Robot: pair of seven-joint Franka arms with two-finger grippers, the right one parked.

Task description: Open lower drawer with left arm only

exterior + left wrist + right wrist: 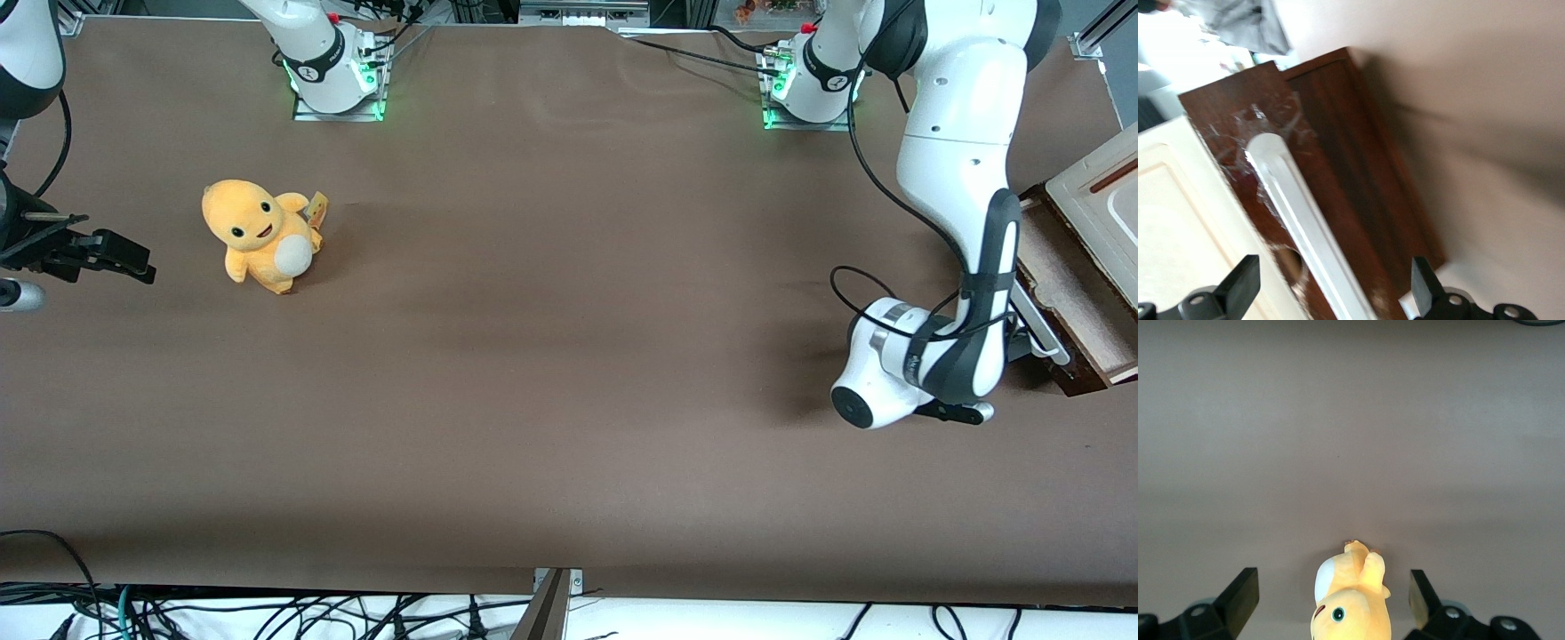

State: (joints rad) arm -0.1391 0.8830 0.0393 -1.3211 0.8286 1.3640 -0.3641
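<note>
The left arm (956,356) reaches down to the cabinet at the working arm's end of the table. The lower drawer (1067,284) stands partly pulled out, with its pale beige inside showing and its dark reddish-brown front (1358,193) facing the wrist. My gripper (1333,290) is open in front of that drawer front. Its two black fingertips (1241,283) stand wide apart, one on each side of the long white bar handle (1305,220). Neither fingertip touches the bar. In the front view the arm's wrist hides most of the gripper.
A cream panel with a brown groove (1102,200) tops the cabinet above the drawer. A yellow plush toy (260,234) sits on the brown table (569,356) toward the parked arm's end. The cabinet runs past the frame's edge.
</note>
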